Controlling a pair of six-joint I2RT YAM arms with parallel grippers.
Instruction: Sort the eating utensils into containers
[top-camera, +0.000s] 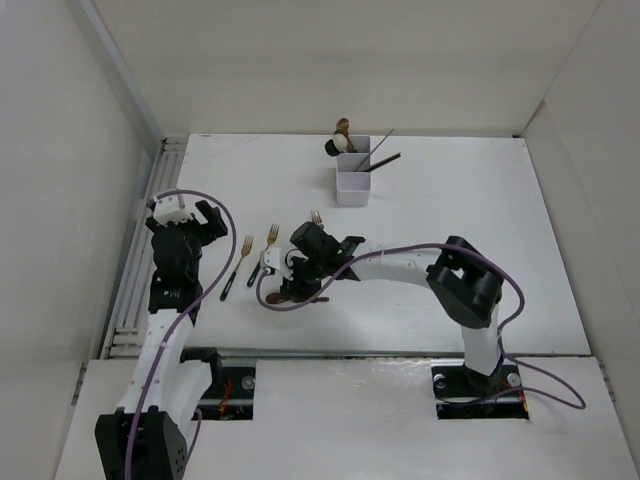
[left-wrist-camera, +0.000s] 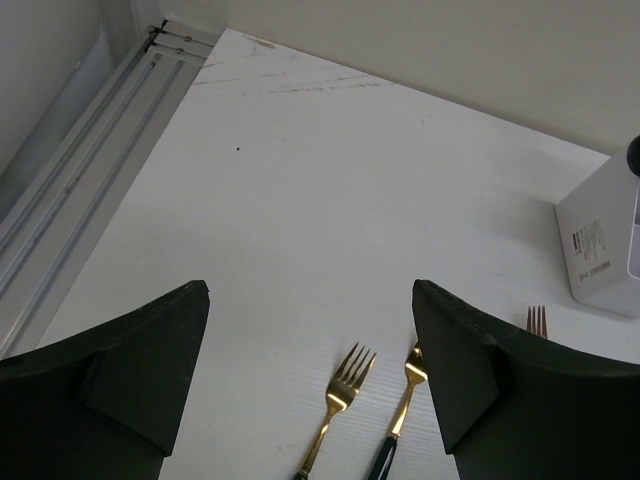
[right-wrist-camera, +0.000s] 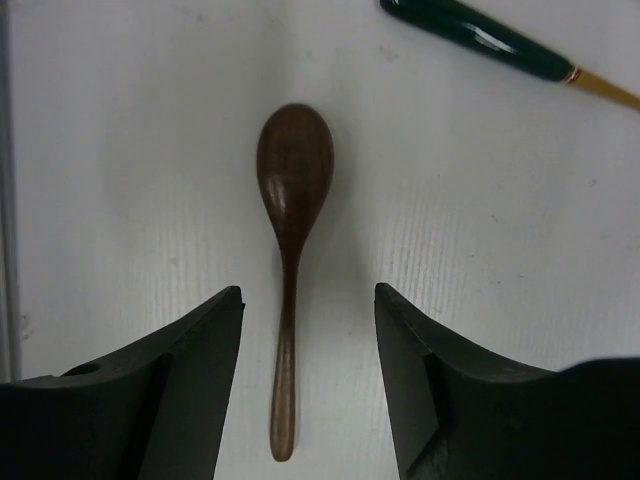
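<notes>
Spoon (right-wrist-camera: 293, 190) of brown wood flat on the surface (right-wrist-camera: 120, 150), handle inside the open right tool (right-wrist-camera: 308, 300), untouched. Left tool (left-wrist-camera: 310, 300) open, empty, above gold forks (left-wrist-camera: 340, 385).

The left arm (top-camera: 163, 310) rises from its near-left base and reaches toward the far side. The left gripper (left-wrist-camera: 311, 290) is held above the table with its jaws spread wide. The right arm (top-camera: 400, 265) bends at the elbow and stretches left across the middle. The right gripper (right-wrist-camera: 308, 290) points down, jaws apart.
</notes>
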